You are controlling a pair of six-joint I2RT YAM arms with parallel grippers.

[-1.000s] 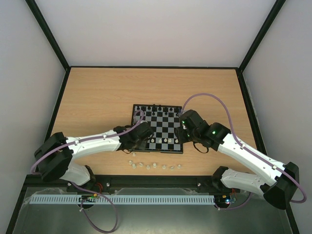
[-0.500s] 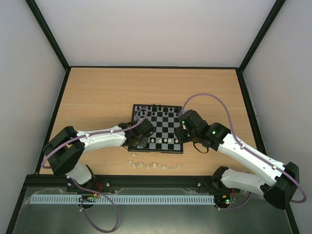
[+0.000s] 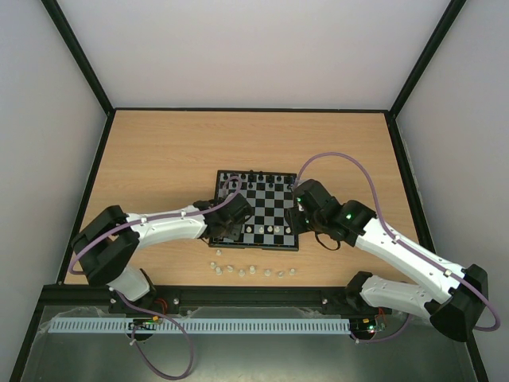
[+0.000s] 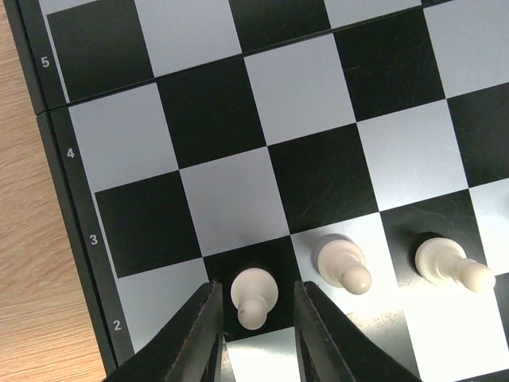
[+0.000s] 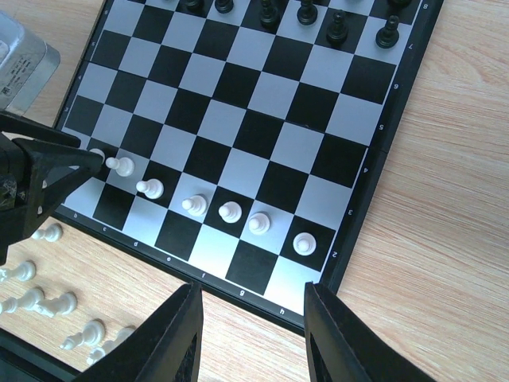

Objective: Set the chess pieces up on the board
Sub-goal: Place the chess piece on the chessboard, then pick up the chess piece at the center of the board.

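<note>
White digits 5, 4, 3 and 2 run down the black rim of the board [image 4: 56, 151] at the left of the left wrist view. In the right wrist view small letters line the rim at the bottom and digits the rim at the right, most of them too small to read. Against a second ago, the left arm [image 3: 163, 228] has shifted its black elbow joint a little up and to the right in the top view. It has also carried its wrist slightly further over the board's lower left corner, and its jaws have parted. The right arm [image 3: 398, 248] has not moved. The left gripper [image 4: 255, 298] now stands slightly open, its dark fingers [image 4: 199, 334] either side of a white pawn [image 4: 253, 290] with a thin gap on each side. That pawn stands upright on a black square of row 2, at the bottom of the frame. Two more white pawns [image 4: 343, 264] stand on the next squares to its right. The right gripper [image 5: 251, 294] hovers open and empty by the board's rim at the bottom of its own view. There a slanting row of white pawns crosses the lower part of the board and black pieces [image 5: 306, 12] stand along the top edge. Loose white pieces [image 5: 32, 301] lie on the tabletop [image 5: 445, 199] at lower left, off the board.
</note>
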